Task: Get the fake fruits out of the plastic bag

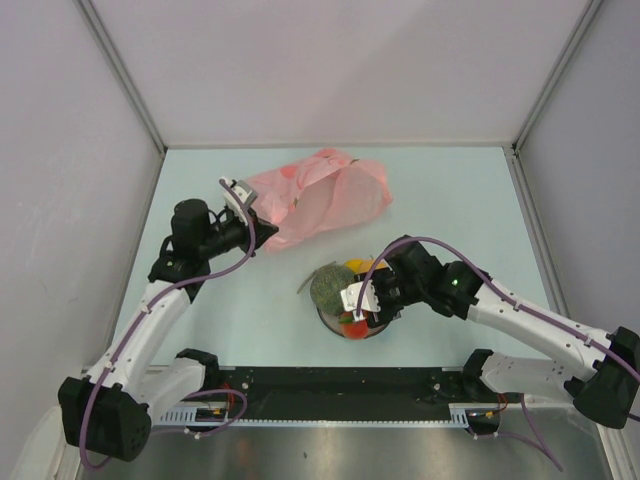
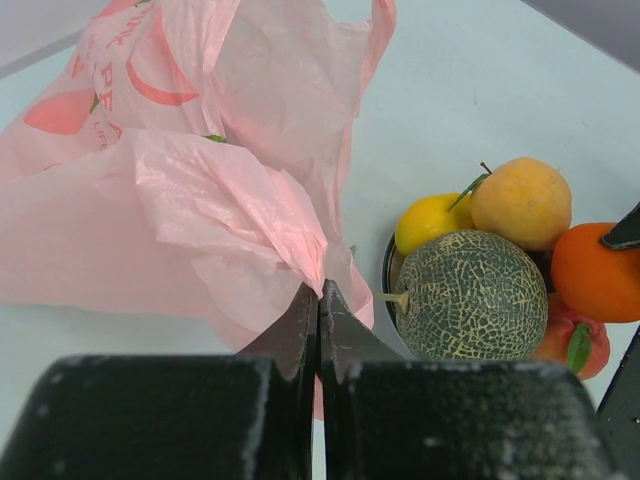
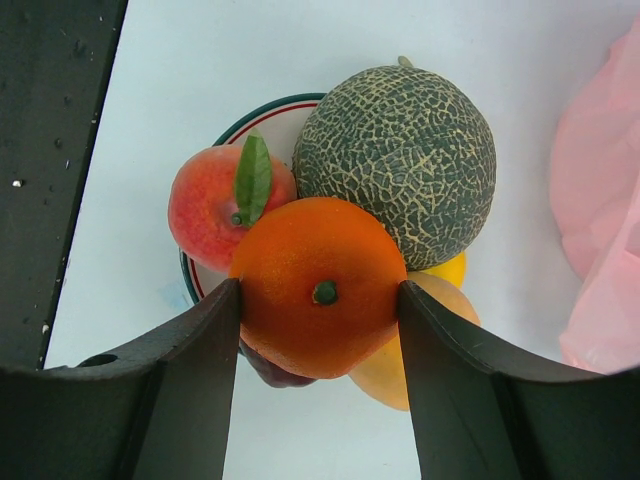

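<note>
The pink plastic bag (image 1: 320, 195) lies crumpled at the table's far middle. My left gripper (image 1: 240, 195) is shut on a fold of its near edge (image 2: 320, 295). My right gripper (image 3: 320, 295) is shut on the orange ball (image 3: 315, 290), a finger on each side, right over the fruit pile on the plate (image 3: 250, 120). The pile holds the netted melon (image 3: 400, 150), a red peach with a leaf (image 3: 205, 205), a yellow-orange oval (image 3: 385, 375), a yellow lemon (image 2: 430, 220) and a dark red piece (image 3: 270, 370). Whether the bag holds more fruit is hidden.
The plate (image 1: 345, 333) sits near the front middle of the table, under my right gripper (image 1: 358, 303). The black base rail (image 3: 50, 150) runs along the near edge. Grey walls close in the table on three sides.
</note>
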Robot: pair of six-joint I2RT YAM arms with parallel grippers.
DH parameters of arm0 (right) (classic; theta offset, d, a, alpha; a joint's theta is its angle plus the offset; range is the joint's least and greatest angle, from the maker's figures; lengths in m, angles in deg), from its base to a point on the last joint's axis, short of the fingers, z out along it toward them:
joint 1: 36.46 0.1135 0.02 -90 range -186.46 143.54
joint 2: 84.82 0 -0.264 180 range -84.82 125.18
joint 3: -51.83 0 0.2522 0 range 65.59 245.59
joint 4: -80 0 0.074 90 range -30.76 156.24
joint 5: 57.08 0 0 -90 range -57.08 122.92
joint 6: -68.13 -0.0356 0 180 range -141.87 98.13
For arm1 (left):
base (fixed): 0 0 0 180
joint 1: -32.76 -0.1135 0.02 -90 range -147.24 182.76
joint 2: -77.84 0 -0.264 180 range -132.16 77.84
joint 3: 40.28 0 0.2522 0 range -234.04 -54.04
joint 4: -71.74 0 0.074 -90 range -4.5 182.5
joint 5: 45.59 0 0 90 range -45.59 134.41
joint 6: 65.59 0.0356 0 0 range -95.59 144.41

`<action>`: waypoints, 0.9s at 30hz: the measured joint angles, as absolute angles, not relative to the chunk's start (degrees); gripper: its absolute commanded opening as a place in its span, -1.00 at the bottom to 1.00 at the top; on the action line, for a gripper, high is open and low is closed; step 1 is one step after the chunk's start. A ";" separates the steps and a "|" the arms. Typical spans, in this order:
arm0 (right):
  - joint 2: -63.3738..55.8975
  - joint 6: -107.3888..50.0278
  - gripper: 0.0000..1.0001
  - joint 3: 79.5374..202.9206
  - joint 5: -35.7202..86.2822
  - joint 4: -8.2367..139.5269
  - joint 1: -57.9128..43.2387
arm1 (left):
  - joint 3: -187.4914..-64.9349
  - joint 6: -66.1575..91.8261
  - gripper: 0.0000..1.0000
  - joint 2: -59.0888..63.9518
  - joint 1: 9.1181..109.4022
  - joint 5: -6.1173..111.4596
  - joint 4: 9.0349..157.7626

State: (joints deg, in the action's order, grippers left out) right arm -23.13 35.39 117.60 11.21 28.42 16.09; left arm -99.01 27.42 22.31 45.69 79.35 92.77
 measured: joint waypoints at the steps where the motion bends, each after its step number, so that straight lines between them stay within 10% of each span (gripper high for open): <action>1: -23.13 35.37 -0.36 117.54 11.21 28.61 16.11 | -98.80 27.42 -0.99 22.31 45.69 79.39 92.77; 27: -23.13 33.22 -0.32 116.42 10.60 31.15 16.09 | -98.32 27.31 -0.99 22.24 45.69 80.57 92.94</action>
State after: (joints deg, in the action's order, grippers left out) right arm -23.13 33.22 116.42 10.60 31.15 16.09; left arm -98.32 27.31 22.24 45.69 80.57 92.94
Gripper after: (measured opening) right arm 0.617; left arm 0.008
